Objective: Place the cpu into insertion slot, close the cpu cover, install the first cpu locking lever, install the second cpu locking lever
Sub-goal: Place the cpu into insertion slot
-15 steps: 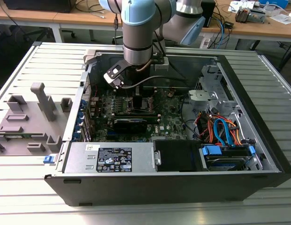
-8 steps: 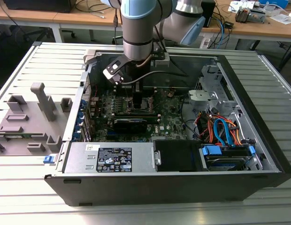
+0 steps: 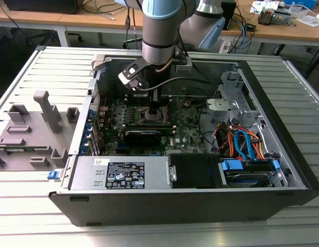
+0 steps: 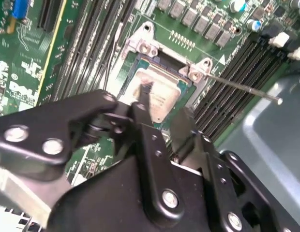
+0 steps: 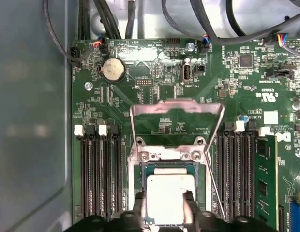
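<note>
The cpu (image 5: 170,193) lies in the insertion slot (image 5: 169,166), directly under the pincer (image 5: 164,202).

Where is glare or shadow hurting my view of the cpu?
First wrist view: the cpu top glares pale, outline readable. Second wrist view: same sheen, the gripper hides one edge. Exterior view: the insertion slot sits dark beneath the arm.

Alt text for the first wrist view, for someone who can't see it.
The cpu lies in the insertion slot on a green circuit board, with the gripper right at it. The cpu cover is swung open, off the slot.
</note>
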### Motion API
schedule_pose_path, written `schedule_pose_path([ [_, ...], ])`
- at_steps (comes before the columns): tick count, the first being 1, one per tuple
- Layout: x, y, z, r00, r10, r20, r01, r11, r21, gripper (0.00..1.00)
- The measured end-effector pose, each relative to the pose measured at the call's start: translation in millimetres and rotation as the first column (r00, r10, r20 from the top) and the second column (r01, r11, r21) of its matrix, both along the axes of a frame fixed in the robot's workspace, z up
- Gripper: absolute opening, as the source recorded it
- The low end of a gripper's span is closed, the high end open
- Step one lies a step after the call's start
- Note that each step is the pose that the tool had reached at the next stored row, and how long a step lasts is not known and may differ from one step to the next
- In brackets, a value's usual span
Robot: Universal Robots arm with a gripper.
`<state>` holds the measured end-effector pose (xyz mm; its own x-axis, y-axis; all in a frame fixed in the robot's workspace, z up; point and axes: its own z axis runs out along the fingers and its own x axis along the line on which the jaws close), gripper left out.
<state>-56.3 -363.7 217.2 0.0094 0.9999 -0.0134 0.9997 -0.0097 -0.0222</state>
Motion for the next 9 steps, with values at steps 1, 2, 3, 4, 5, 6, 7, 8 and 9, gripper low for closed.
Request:
schedule_pose_path([
  [1, 0.9, 0.0, 0.0, 1.0, 0.0, -0.0026, 0.0, 1.0, 0.0014, 0.42],
  [2, 1.1, 0.0, 0.0, 1.0, 0.0, -0.0031, 0.0, 1.0, 0.0017, 0.35],
  [3, 1.1, 0.0, -0.1, 1.0, 0.0, -0.0031, 0.0, 1.0, 0.0019, 0.29],
  [4, 1.1, 0.0, -0.1, 1.0, 0.0, -0.0031, 0.0, 1.0, 0.0019, 0.24],
  [5, 1.1, 0.0, -0.1, 1.0, 0.0, -0.0031, 0.0, 1.0, 0.002, 0.24],
  [6, 1.1, 0.1, 0.1, 1.0, 0.0, -0.003, 0.0, 1.0, 0.0021, 0.17],
  [7, 1.1, 0.0, 0.7, 1.0, 0.0, -0.0032, 0.0, 1.0, 0.0018, 0.11],
  [8, 1.1, 0.0, 1.2, 1.0, 0.0, -0.0032, 0.0, 1.0, 0.0018, 0.11],
  [9, 1.1, 0.0, 2.2, 1.0, 0.0, -0.0031, 0.0, 1.0, 0.0018, 0.11],
])
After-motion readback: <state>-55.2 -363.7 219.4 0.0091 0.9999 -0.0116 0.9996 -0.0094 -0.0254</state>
